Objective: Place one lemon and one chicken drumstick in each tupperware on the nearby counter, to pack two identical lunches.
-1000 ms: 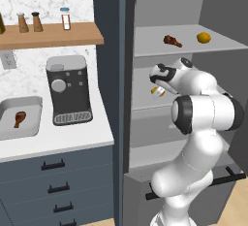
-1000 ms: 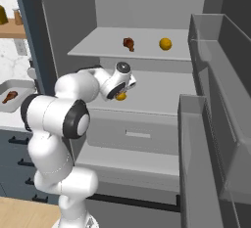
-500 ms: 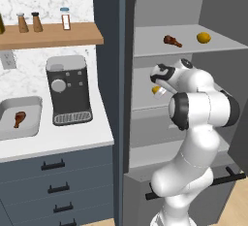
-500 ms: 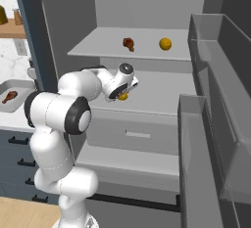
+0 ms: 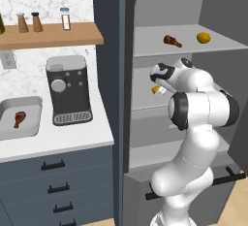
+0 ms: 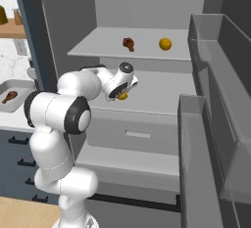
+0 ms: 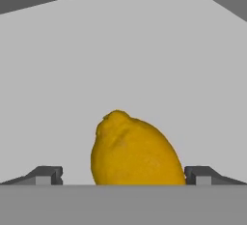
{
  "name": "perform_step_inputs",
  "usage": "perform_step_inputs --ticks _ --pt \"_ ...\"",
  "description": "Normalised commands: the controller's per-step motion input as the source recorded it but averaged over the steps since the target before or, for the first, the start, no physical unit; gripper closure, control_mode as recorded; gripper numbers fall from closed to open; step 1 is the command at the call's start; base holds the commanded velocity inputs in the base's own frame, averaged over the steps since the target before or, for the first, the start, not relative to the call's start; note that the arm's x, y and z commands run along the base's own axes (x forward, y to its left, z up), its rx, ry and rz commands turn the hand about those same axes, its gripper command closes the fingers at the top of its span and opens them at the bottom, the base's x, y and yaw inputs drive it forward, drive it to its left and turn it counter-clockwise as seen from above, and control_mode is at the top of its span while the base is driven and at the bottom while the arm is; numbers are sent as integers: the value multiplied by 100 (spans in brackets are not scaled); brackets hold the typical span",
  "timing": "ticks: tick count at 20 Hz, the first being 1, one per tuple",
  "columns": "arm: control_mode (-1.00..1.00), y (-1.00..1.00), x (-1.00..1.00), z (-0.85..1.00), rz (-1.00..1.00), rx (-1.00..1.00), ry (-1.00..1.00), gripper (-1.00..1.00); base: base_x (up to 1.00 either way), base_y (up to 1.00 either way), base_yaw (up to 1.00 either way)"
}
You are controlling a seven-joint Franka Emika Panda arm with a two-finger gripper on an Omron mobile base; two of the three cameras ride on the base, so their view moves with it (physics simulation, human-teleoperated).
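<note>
The tool (image 7: 123,175) is spread wide, and a lemon (image 7: 135,150) sits squarely between its two dark fingertips (image 7: 48,175), one at about 9 o'clock of the fruit and the other at about 3 o'clock, only the first with a clear gap to the peel, so nothing is pinched. In the left base view this lemon (image 5: 156,89) lies on the middle fridge shelf (image 5: 145,101), partly hidden by the tool (image 5: 159,83) reaching in at it; in the right base view it peeks out (image 6: 122,95) just below the wrist. On the upper shelf (image 6: 98,51) lie a chicken drumstick (image 6: 128,43) and, at its 3 o'clock and well apart, a second lemon (image 6: 165,44). Outside the fridge, at 9 o'clock of the arm in the left base view, the white tabletop (image 5: 72,140) carries a grey tupperware (image 5: 9,106) with another drumstick (image 5: 19,119) lying in it, beside a black coffee machine (image 5: 68,89).
</note>
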Motion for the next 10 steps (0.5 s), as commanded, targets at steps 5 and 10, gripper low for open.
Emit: perform_step_inputs --ticks 5,10 --pt "-100 3 0 0 0 0 0 100 0 0 0" --pt "-100 0 0 0 0 0 0 100 0 0 0"
